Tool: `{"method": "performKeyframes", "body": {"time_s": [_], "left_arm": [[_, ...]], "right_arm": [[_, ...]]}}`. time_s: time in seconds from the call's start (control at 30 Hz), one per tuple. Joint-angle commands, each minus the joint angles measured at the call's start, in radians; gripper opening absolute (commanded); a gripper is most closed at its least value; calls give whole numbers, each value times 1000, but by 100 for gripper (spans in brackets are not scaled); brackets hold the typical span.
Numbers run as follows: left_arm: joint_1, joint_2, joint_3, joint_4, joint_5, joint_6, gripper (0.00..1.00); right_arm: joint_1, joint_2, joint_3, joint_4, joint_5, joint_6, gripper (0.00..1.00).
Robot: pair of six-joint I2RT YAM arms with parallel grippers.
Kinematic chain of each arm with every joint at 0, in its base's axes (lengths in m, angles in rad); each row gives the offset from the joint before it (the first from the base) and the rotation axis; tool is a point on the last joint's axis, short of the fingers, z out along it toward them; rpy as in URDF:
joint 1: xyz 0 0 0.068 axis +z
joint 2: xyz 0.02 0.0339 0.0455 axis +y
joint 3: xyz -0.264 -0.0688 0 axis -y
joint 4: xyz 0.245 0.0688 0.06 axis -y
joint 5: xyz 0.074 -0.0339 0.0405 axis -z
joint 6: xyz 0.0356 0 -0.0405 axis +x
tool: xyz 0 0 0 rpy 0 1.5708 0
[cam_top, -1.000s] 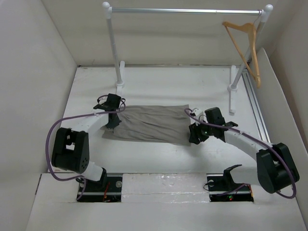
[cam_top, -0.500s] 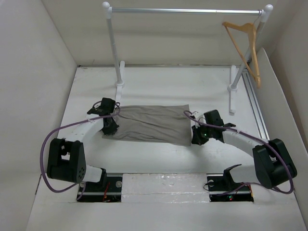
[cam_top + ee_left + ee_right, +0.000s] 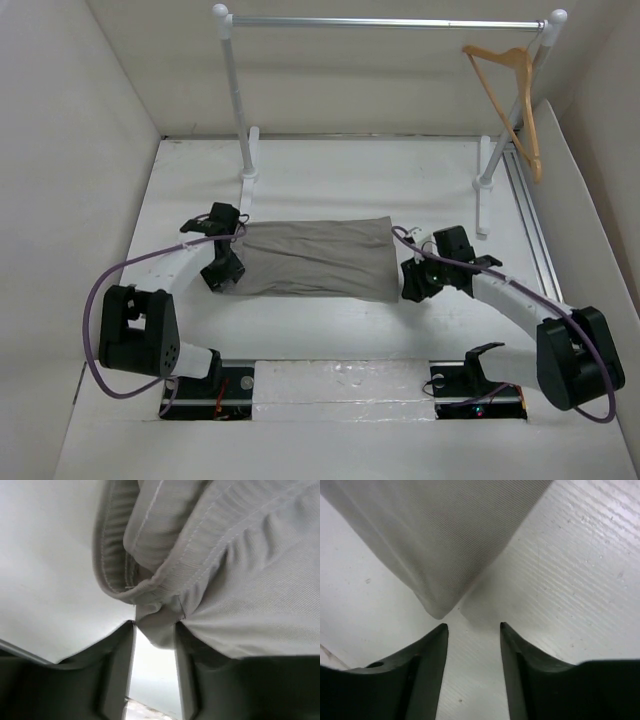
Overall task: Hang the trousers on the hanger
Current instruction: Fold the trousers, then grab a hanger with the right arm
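The grey-beige trousers (image 3: 310, 258) lie folded flat on the white table between my two arms. My left gripper (image 3: 222, 270) is at their left end. In the left wrist view a bunched fold of the trousers (image 3: 225, 555) with seams lies loose between the open tips of my left gripper (image 3: 155, 625). My right gripper (image 3: 410, 283) is at the near right corner. In the right wrist view my right gripper (image 3: 472, 626) is open and empty, and the trousers' corner (image 3: 445, 530) ends just beyond its left fingertip. The tan wooden hanger (image 3: 510, 95) hangs at the rail's right end.
A silver rail (image 3: 385, 22) on two white posts (image 3: 240, 110) spans the back of the table. The right post's foot (image 3: 485, 180) stands just behind my right arm. White walls close in on both sides. A metal track (image 3: 530, 215) runs along the right edge.
My left gripper moved nearer and a little left, bunching the trousers' left end. My right gripper shifted slightly right, to the cloth's near right corner.
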Motion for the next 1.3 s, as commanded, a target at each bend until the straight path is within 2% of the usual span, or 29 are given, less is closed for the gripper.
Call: {"method": "performKeyframes", "body": {"time_s": [0.0,0.03,0.07,0.2,0.23,0.27,0.4,0.43,0.47,0.5,0.6,0.67,0.7,0.73,0.77,0.8,0.9,0.97,1.03,1.07,1.1,1.2,1.27], "left_arm": [[7,-34,108,-67,-110,-2,41],[7,-37,125,-65,-122,9,49],[7,-48,142,-62,-128,18,60],[-18,-83,275,-45,-160,93,59],[-95,-75,317,-19,-148,147,54],[-96,-75,334,-16,-148,147,54],[-270,55,394,28,-87,114,49],[-329,155,408,42,-100,95,48],[-344,156,408,54,-101,83,47],[-344,181,399,67,-107,72,47],[-317,250,322,130,-75,60,45],[-289,267,253,145,-84,57,44],[-260,265,230,150,-88,57,44],[-248,261,212,150,-88,60,44],[-239,242,178,153,-88,61,44],[-239,226,164,157,-94,69,44],[-239,173,152,159,-94,75,44],[-239,147,196,141,-88,78,44],[-269,132,251,128,-102,92,45],[-283,127,326,114,-110,98,45],[-295,130,370,108,-114,107,45],[-338,156,539,97,-105,149,45],[-382,187,649,111,-90,176,41]], "right_arm": [[5,-21,74,-25,-38,-38,54],[17,-9,84,-29,-41,-43,61],[31,0,97,-28,-40,-48,63],[43,38,85,18,-67,-36,61],[43,64,72,53,-77,-29,58],[43,65,72,53,-77,-29,58],[43,100,42,101,-69,-22,40],[43,114,34,103,-52,-23,23],[43,117,34,100,-52,-22,23],[43,117,29,99,-48,-22,14],[43,86,12,81,-31,-16,2],[34,60,8,49,-3,-9,0],[34,33,9,35,3,-9,1],[34,17,17,20,20,-9,8],[34,5,44,-21,28,-11,18],[34,-12,66,-46,32,-13,40],[34,-79,217,-155,35,-48,63],[34,-119,322,-218,32,-75,67],[34,-135,509,-241,55,-91,69],[23,-129,581,-270,70,-120,69],[2,-117,732,-282,80,-135,69],[-71,-41,954,-310,117,-198,66],[-193,6,1132,-299,94,-227,62]]}}
